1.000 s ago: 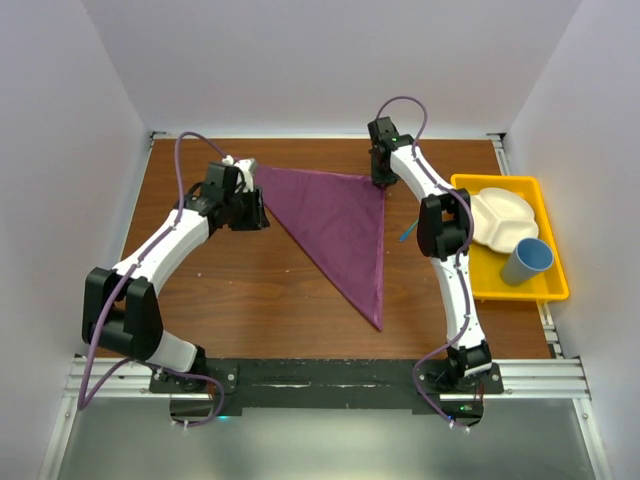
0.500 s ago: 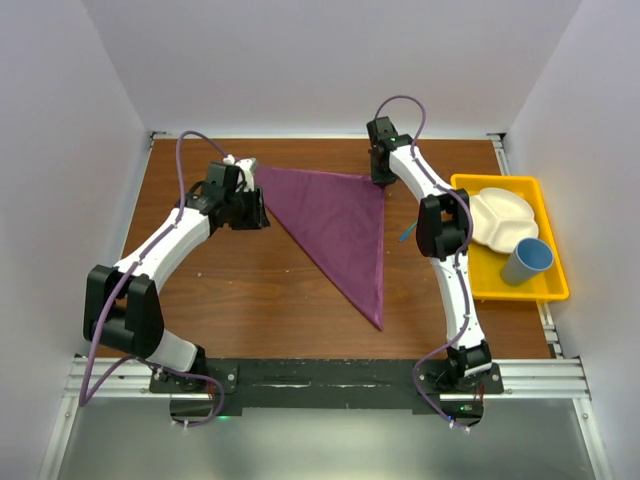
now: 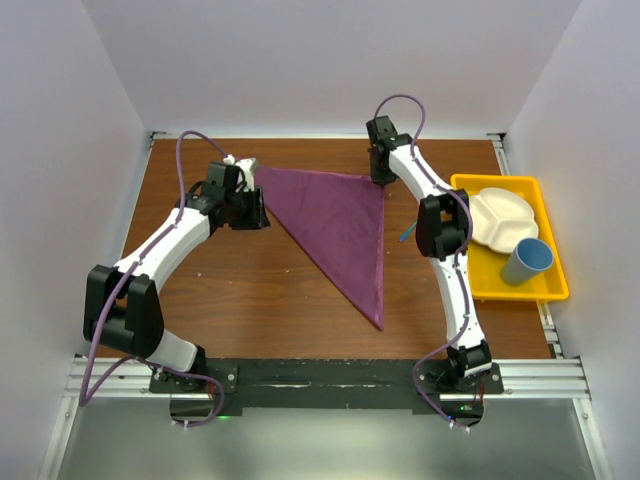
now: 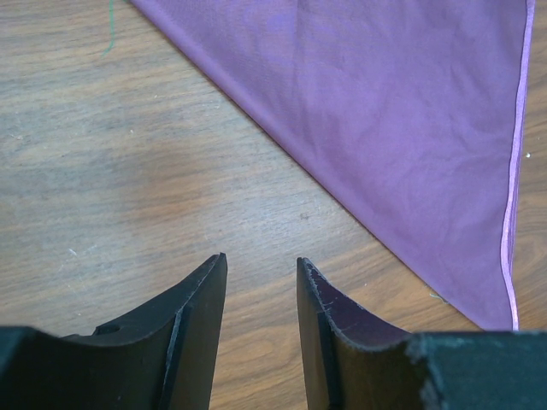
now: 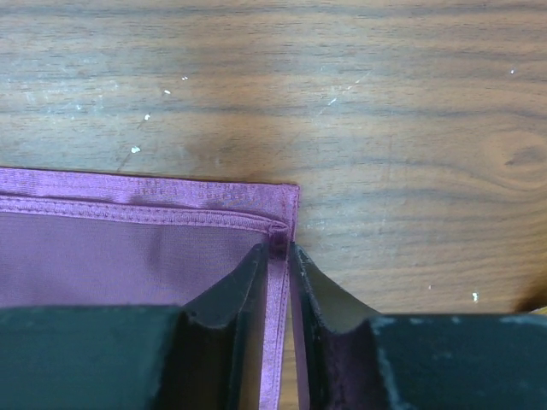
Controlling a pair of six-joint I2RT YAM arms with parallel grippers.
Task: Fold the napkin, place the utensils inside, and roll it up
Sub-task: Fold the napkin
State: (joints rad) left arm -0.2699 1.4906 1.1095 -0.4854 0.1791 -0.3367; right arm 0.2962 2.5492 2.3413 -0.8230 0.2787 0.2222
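While napkin (image 3: 345,225) lies triangular | right end effector (image 5: 278,253) grips corner | left end effector (image 4: 261,266) released

Reaches forward with the left arm (image 3: 165,245), elbow bowed out to the left, forearm angled inward. Holds the left end effector (image 4: 261,265) low over the surface (image 4: 111,171), fingers parted, tips aimed down at it. Extends the right arm (image 3: 458,285) far forward in a long arc, wrist turned down at the far end. Pinches a napkin (image 5: 120,248) corner with the right end effector (image 5: 275,252), fingers nearly together on the hem.
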